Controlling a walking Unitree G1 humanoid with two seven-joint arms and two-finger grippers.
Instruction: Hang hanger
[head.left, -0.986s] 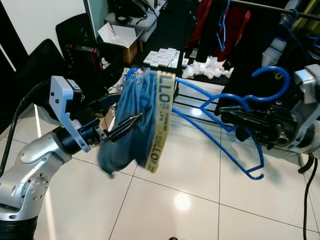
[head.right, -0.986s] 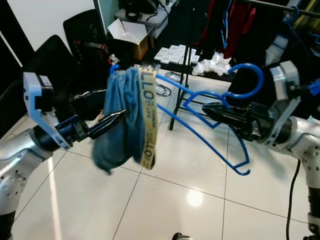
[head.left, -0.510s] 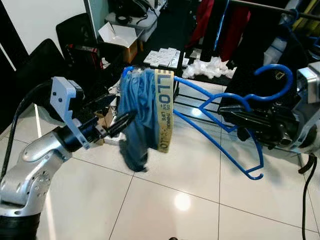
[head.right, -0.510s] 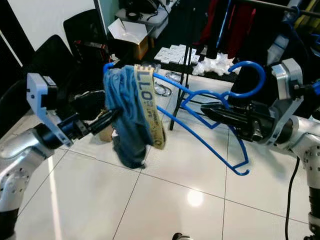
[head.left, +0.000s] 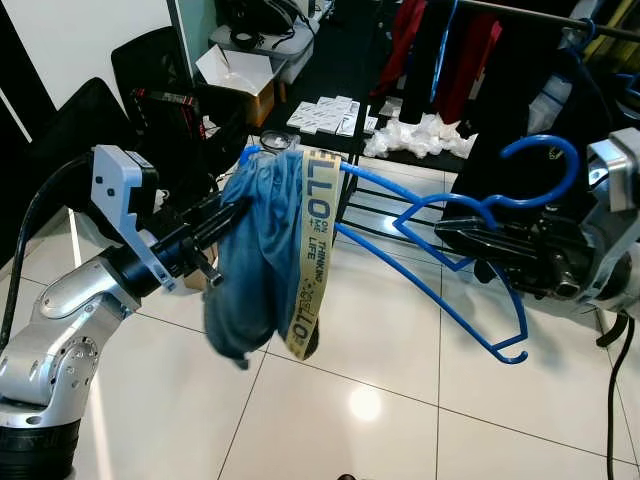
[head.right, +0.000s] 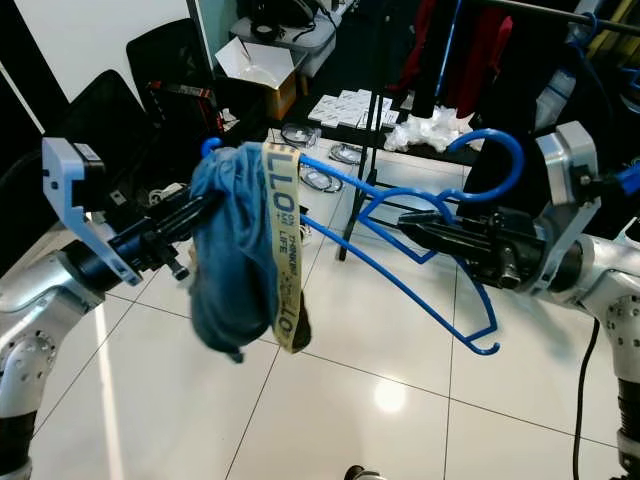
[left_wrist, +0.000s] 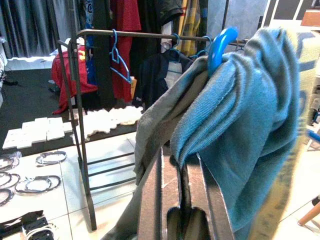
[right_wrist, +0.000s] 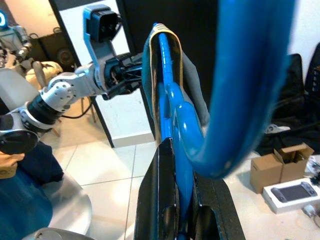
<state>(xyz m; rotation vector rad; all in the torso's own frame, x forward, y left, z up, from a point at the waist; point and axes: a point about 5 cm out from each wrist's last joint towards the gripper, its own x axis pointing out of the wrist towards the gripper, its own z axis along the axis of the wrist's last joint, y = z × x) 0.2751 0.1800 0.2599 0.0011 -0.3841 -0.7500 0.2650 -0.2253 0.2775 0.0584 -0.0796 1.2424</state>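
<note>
My right gripper (head.left: 452, 236) is shut on the neck of a blue plastic hanger (head.left: 430, 291), just under its hook (head.left: 545, 150), and holds it out level over the floor. A blue garment (head.left: 255, 260) with a yellow lettered band (head.left: 312, 260) is draped over the hanger's far left end. There my left gripper (head.left: 228, 212) sits at the cloth's top. In the left wrist view its fingers (left_wrist: 152, 200) lie close together with a fold of the garment (left_wrist: 235, 130) pinched at their tips. The right wrist view looks along the hanger (right_wrist: 172, 100) toward my left arm.
A black clothes rack with its rail (head.left: 540, 18) full of hung clothes stands behind the hanger; other hangers hang on the rail (left_wrist: 135, 34). A cardboard box (head.left: 235, 75) and black chairs (head.left: 150, 60) stand back left. White tiled floor (head.left: 380, 400) lies below.
My left gripper shifted slightly sideways, staying at about the same height. The garment swung and now hangs straighter. The right arm barely moved.
</note>
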